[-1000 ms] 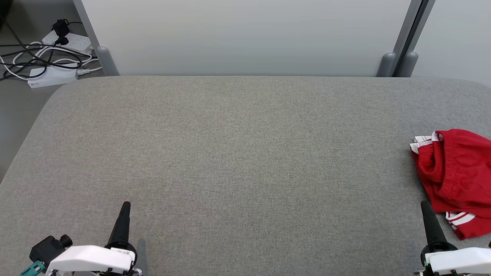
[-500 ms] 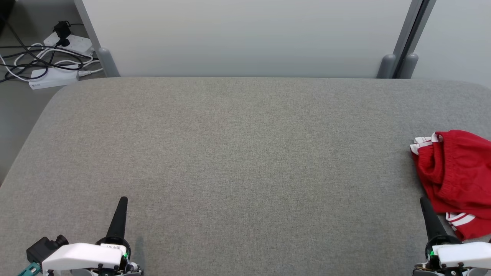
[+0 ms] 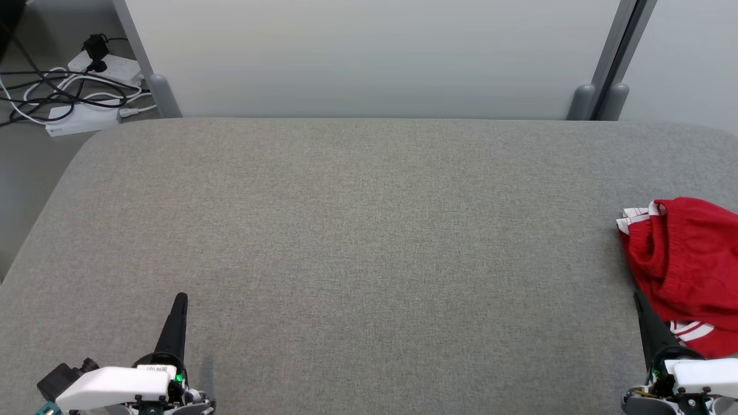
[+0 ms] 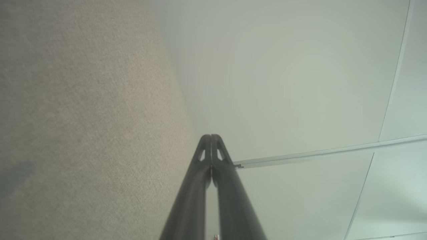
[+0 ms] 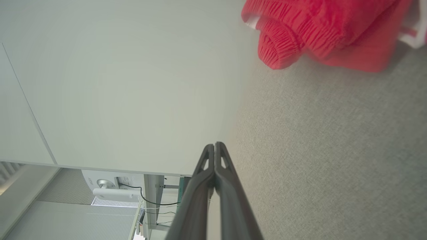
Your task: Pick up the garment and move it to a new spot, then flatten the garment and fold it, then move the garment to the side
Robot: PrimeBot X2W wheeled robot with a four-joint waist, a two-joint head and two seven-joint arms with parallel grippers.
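head view: the red garment [image 3: 686, 259] with white stripes sits bunched up at the far right edge of the grey padded table [image 3: 369, 230], partly cut off by the frame. left gripper [image 3: 180, 300] is at the lower left. right gripper [image 3: 639, 298] is at the lower right, next to the garment's near edge. power strips and cables [image 3: 81, 112] lie on the floor past the far left corner.

left wrist view: both fingers [image 4: 200, 173] pressed together tip to tip, nothing between them, bare fabric alongside.

right wrist view: same deal, closed and empty (a stretch of table separates the tips from the garment). the garment lies crumpled ahead, elastic waistband showing.
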